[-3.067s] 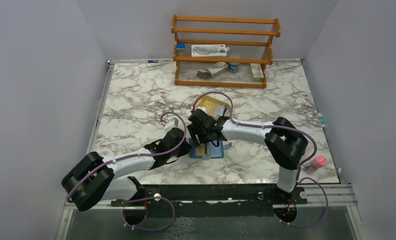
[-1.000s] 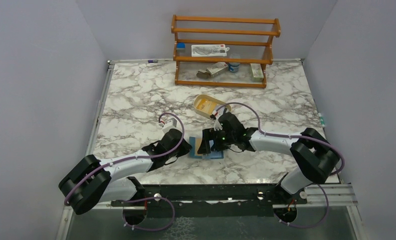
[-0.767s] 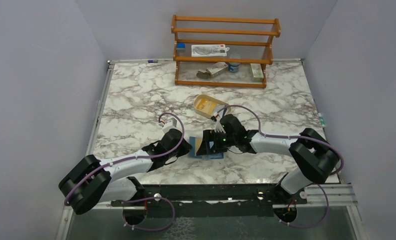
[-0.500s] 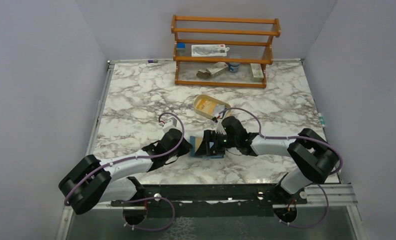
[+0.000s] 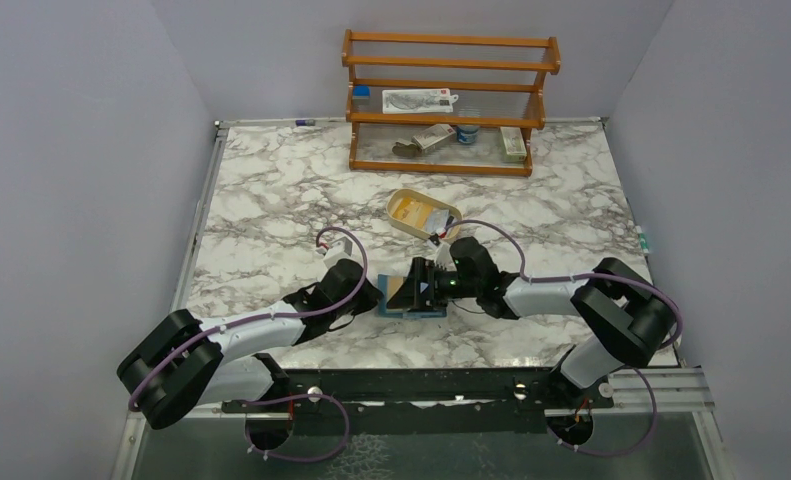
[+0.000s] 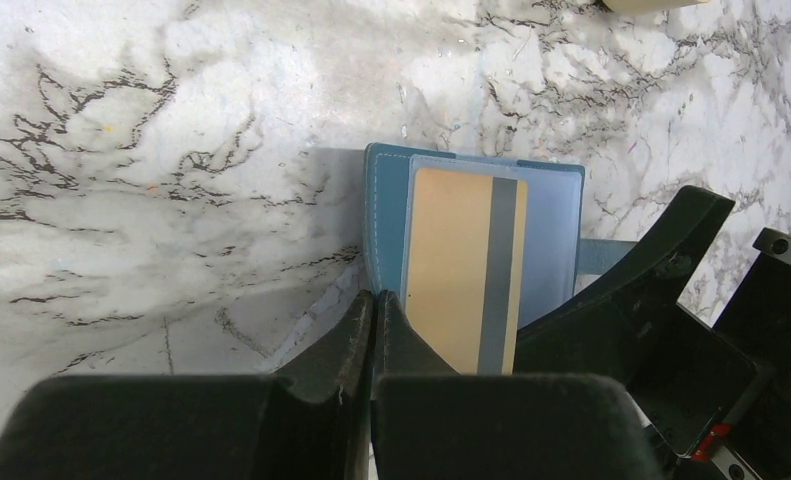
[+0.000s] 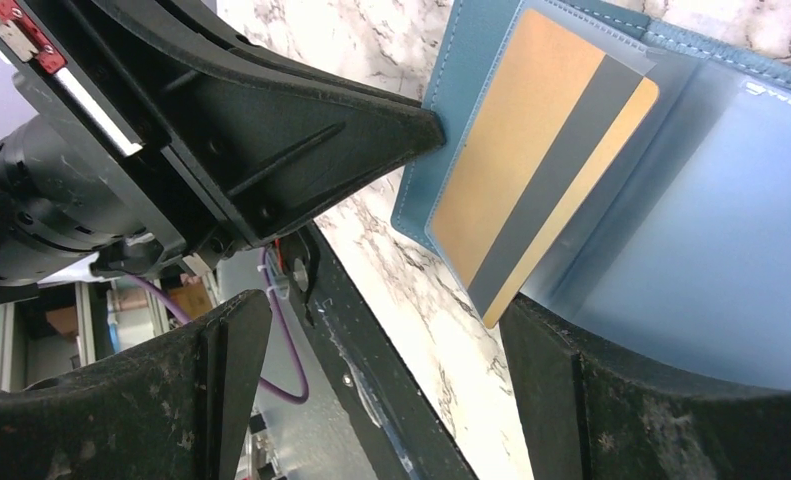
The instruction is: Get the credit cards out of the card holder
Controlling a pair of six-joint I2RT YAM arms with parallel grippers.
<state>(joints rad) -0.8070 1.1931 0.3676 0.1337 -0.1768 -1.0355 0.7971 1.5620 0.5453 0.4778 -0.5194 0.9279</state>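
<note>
The teal card holder (image 5: 417, 307) lies open on the marble, pale blue inside (image 7: 731, 210); it also shows in the left wrist view (image 6: 386, 200). A tan credit card with a dark grey stripe (image 6: 461, 260) sticks partway out of its clear slot (image 7: 531, 150). My left gripper (image 6: 373, 297) is shut, pinching the holder's near left edge (image 5: 376, 297). My right gripper (image 7: 386, 310) is open wide at the holder's other side (image 5: 423, 288). One finger (image 7: 611, 390) sits at the card's free corner. I cannot tell whether it touches the card.
An oval tan tray (image 5: 421, 212) with yellow inside lies just behind the right wrist. A wooden rack (image 5: 449, 100) with small items stands at the back. A pink object (image 5: 636, 322) sits at the front right. The black front rail (image 5: 421, 392) runs close below the holder.
My right arm has risen a little at the holder and edged toward the front. My left arm has stayed put.
</note>
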